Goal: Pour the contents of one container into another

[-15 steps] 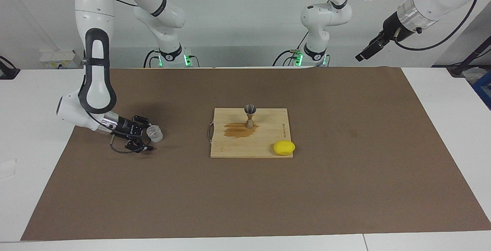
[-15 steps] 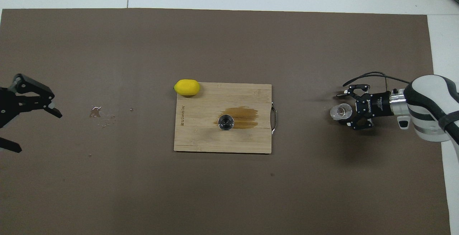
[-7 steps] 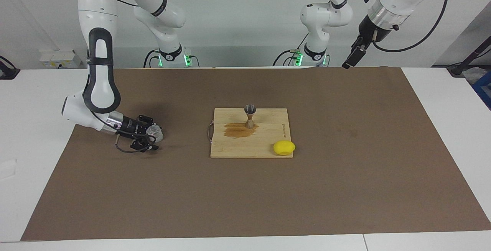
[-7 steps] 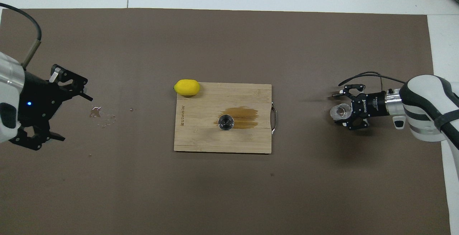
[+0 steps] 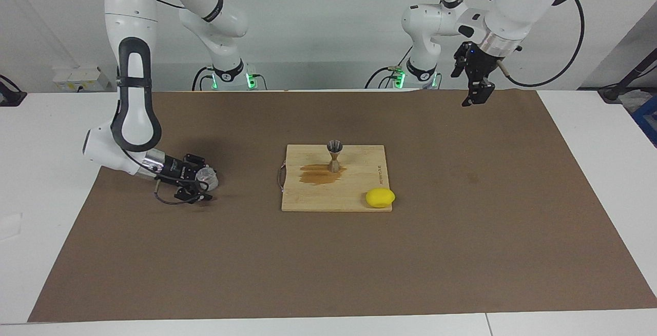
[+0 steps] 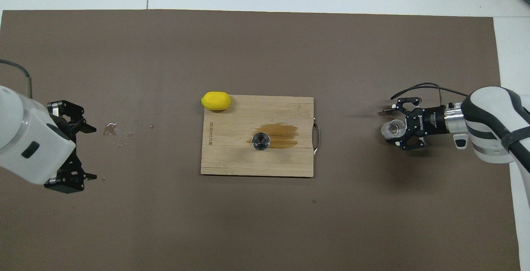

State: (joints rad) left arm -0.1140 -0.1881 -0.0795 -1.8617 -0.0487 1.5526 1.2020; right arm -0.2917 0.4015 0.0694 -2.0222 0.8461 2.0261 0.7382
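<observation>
Clear cylindrical glass cup (image 5: 208,177), hourglass metal jigger (image 5: 334,155)

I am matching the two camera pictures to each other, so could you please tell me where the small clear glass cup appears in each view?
Facing view: the small clear glass cup stands on the brown mat toward the right arm's end, between the open right gripper's fingers.
Overhead view: the cup is toward the same end, level with the board's middle.
Shared landmark: the rectangular wooden cutting board, whose metal handle faces the cup.
</observation>
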